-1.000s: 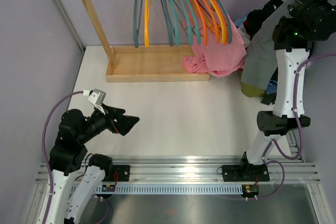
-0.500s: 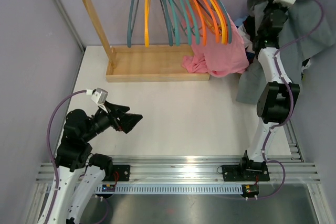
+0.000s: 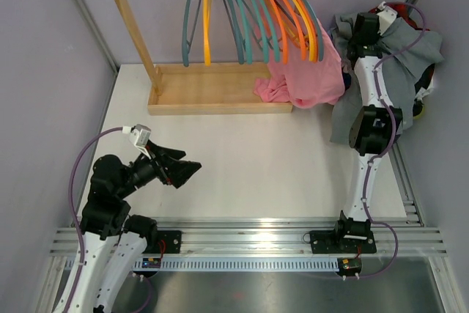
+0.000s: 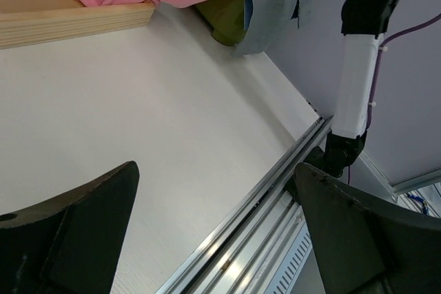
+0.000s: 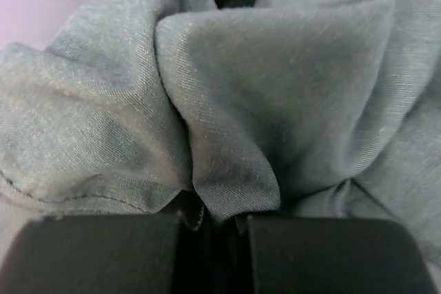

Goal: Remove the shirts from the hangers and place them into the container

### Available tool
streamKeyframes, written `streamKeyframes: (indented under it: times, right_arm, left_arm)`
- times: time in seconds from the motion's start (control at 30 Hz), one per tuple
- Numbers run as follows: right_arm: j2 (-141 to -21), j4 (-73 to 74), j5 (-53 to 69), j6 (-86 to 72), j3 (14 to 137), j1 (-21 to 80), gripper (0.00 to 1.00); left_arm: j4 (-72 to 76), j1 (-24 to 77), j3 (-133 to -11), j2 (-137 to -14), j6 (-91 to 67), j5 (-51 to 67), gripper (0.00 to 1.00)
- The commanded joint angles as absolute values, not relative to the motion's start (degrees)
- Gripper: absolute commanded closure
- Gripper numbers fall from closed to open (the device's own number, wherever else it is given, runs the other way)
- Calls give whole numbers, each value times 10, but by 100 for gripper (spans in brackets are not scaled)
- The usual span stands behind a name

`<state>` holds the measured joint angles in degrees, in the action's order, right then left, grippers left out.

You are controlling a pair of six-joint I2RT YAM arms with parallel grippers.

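My right gripper (image 5: 220, 228), jaws pinched tight on a fold of the grey shirt (image 3: 407, 48), has carried it down, right of the pink garment (image 3: 308, 78); left gripper (image 4: 217, 173) stays wide open, empty.

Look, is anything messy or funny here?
Yes. The pink garment sags in a crumpled heap over the right end of the wooden tray. The grey shirt, pinched in the right claw, is draped messily over the clothes pile, with one end hanging down loose.
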<state>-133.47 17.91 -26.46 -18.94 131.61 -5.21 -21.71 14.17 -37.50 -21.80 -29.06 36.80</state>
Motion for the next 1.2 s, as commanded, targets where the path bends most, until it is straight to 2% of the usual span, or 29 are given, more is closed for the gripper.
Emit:
streamKeyframes:
  times: [0.0, 0.07, 0.1, 0.13, 0.17, 0.2, 0.23, 0.53, 0.67, 0.77, 0.9, 0.93, 1.17]
  right_arm:
    - [-1450, 521, -209, -265, 1389, -86, 100]
    - [-1449, 532, -188, -279, 1388, -92, 100]
    - [-1431, 520, -185, -277, 1376, -94, 90]
    - [-1416, 506, -182, -266, 1356, -94, 71]
    - [-1374, 473, -185, -263, 1310, -93, 47]
    - [-1349, 451, -189, -263, 1285, -94, 13]
    - [-1324, 427, -190, -253, 1259, -93, 1]
    - [-1053, 203, -174, -168, 1132, -94, 1]
    - [-977, 217, -76, -174, 1182, -92, 0]
    - [-907, 237, -20, -188, 1146, -75, 1]
    - [-752, 185, 78, -154, 1006, -3, 1]
    - [-730, 183, 103, -151, 981, 56, 0]
    - [-580, 228, 139, -146, 800, 249, 0]
  left_arm:
    - [-196, 141, -380, -196, -307, 395, 1]
    - [-201, 141, -388, -191, -310, 392, 1]
    - [-212, 140, -391, -188, -310, 389, 1]
    - [-216, 141, -393, -188, -309, 385, 1]
    - [-220, 141, -395, -186, -308, 379, 1]
    - [-227, 141, -397, -185, -306, 377, 1]
    - [-229, 141, -399, -186, -305, 377, 1]
    - [-260, 140, -445, -195, -266, 347, 1]
    - [-294, 141, -485, -211, -236, 327, 1]
    - [-301, 140, -506, -211, -223, 316, 1]
    - [-308, 140, -528, -205, -215, 292, 1]
    - [-311, 140, -532, -203, -214, 288, 1]
    - [-334, 140, -554, -175, -208, 251, 1]
